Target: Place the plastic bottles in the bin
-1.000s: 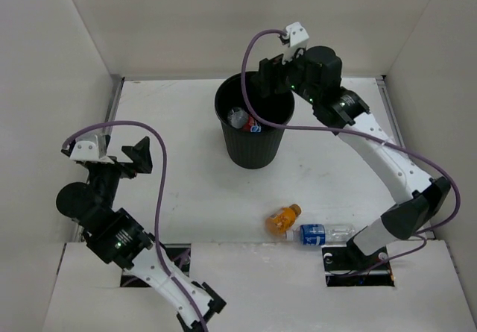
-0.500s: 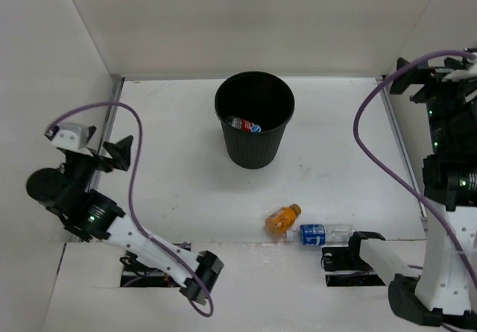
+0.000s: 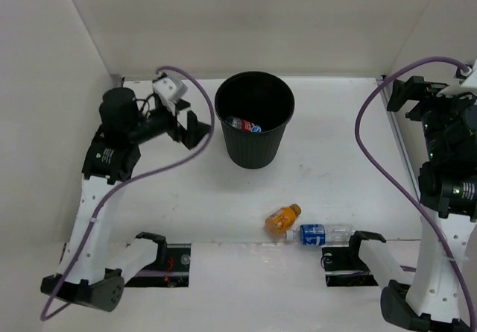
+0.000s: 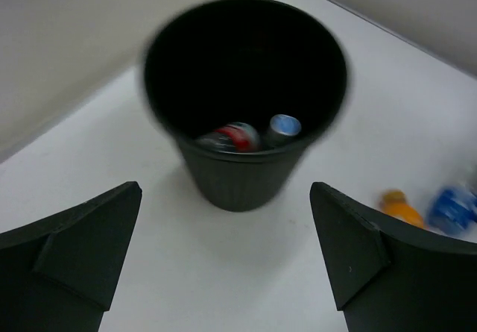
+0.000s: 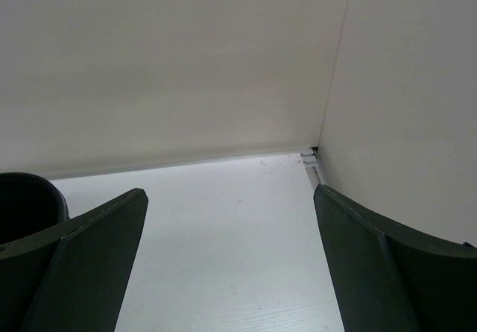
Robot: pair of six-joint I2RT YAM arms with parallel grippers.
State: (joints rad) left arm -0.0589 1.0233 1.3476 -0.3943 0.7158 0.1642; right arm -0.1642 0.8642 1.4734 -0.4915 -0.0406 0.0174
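The black bin (image 3: 253, 151) stands at the back middle of the table. Two bottles lie at its bottom: one with a red label (image 3: 236, 123) and one showing a bluish end (image 3: 256, 128). The left wrist view shows the bin wall (image 4: 235, 183), the red label (image 4: 232, 136) and the bluish end (image 4: 284, 126). The short orange bottle (image 3: 283, 218) and the clear bottle with a blue label (image 3: 319, 233) lie side by side near the front edge. My left gripper (image 3: 195, 130) is open and empty, left of the bin. My right gripper (image 3: 402, 93) is open and empty, high at the right wall.
White walls close the table at the back, left and right. The right wrist view shows the back right corner (image 5: 313, 153) and a part of the bin's rim (image 5: 30, 190) at the left. The arm bases sit at the near edge.
My left arm has swung from the far left wall in to the bin's left side, its gripper now facing the bin. My right arm has moved from over the bin out to the right wall.
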